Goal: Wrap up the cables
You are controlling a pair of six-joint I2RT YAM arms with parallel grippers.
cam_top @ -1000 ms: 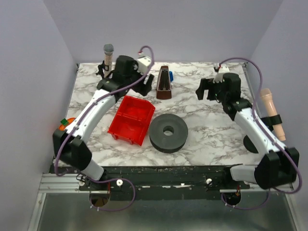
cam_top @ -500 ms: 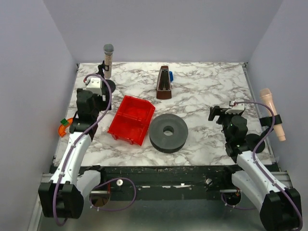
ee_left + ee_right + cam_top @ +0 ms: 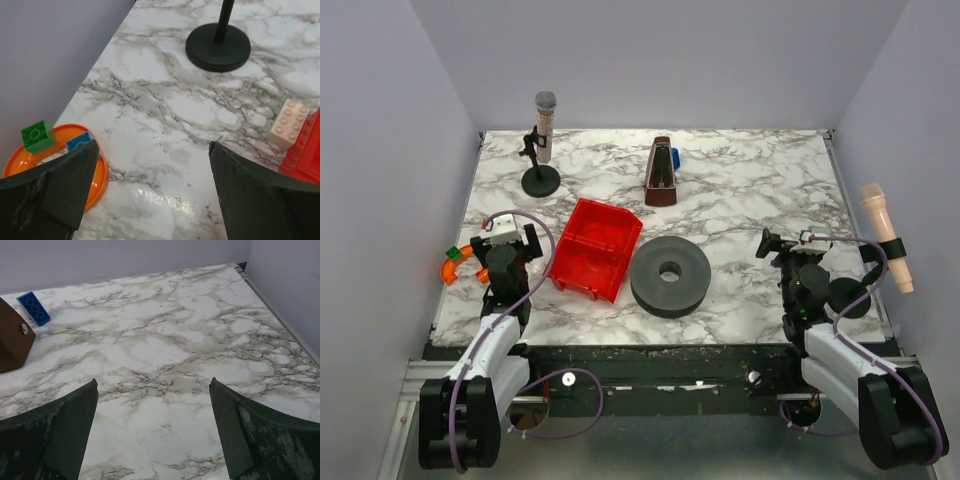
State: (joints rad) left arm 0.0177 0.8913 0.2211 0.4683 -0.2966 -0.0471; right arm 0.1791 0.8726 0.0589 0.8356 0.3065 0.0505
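Purple cables show along both my arms. A black round spool (image 3: 669, 275) lies flat in the middle of the table, with no wire visible on it. My left gripper (image 3: 505, 243) (image 3: 153, 145) is pulled back at the near left, open, with only bare marble between its fingers. At the near right my right gripper (image 3: 785, 247) (image 3: 153, 381) is also open and holds nothing. Both are well apart from the spool.
A red bin (image 3: 595, 248) (image 3: 307, 155) sits left of the spool, with a cream brick (image 3: 288, 122) beside it. An orange dish (image 3: 452, 266) (image 3: 100, 175) holds a green brick (image 3: 36, 136). Also here: a brown metronome (image 3: 660, 172), a blue brick (image 3: 33, 308), a microphone stand (image 3: 541, 150) (image 3: 218, 47) and a beige microphone (image 3: 885, 235).
Both arms have drawn back from the far half of the table to the near edge and folded up. Both grippers stay empty.
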